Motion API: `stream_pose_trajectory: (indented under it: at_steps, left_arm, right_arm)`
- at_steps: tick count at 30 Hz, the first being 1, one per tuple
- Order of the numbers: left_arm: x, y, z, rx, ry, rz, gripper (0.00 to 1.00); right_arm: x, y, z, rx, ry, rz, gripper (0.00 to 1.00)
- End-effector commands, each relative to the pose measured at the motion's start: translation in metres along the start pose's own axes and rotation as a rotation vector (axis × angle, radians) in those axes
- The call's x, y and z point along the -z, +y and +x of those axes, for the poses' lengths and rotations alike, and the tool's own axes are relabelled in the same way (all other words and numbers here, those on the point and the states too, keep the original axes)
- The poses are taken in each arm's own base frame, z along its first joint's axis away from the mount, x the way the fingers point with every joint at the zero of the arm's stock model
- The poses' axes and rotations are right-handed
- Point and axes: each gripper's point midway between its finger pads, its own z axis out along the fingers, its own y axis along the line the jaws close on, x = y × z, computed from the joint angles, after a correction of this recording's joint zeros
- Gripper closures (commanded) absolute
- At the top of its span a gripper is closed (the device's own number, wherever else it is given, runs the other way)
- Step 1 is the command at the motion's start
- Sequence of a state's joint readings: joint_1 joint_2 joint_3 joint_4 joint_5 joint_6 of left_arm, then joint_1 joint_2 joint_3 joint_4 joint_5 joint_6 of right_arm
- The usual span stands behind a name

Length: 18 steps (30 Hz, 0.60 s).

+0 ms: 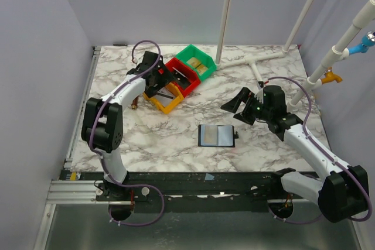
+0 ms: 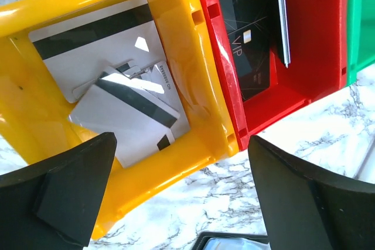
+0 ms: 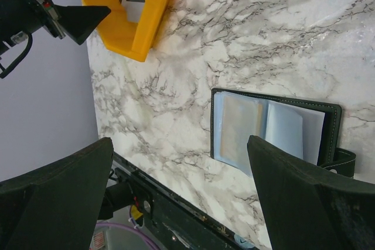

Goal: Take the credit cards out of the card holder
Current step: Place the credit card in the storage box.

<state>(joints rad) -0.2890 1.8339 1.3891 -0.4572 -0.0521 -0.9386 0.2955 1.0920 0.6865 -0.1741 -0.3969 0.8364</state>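
- The marble table (image 1: 146,139) fills the middle of the top view.
- The left gripper (image 2: 181,139) hangs over the left edge of the yellow bin, upper left of centre in the top view. Its fingers (image 2: 70,191) are spread wide with nothing between them.
- The right gripper (image 3: 180,140) sits right of centre in the top view, above the table. Its fingers are also spread wide and hold nothing.
- Three bins stand in a diagonal row touching one another: the yellow bin (image 1: 167,102) lowest, the red bin (image 1: 183,77) in the middle, and the green bin (image 1: 196,62) highest.
- The card holder (image 1: 217,135) lies open and flat on the table at lower centre, well apart from the bins, bluish-grey sleeves facing up. One sleeve shows a tan tint; whether that is a card cannot be told.
- Two pale credit cards (image 2: 129,115) with dark stripes lie overlapping inside the yellow bin.
- Black cards (image 2: 246,33) marked VIP lie in the red bin.
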Motion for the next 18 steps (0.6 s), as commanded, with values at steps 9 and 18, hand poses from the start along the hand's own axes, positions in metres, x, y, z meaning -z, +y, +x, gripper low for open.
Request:
stream_pose_trajectory:
  at_steps: [9, 18]
  left_arm:
    - [0.061, -0.025, -0.022, -0.101, -0.085, 0.151, 0.01]
    - [0.083, -0.032, -0.005, -0.153, -0.046, 0.233, 0.02]
  right_arm:
    - [-0.002, 0.001, -0.001, 0.021, 0.006, 0.006, 0.00]
    - [-0.004, -0.001, -0.001, 0.018, 0.010, 0.009, 0.00]
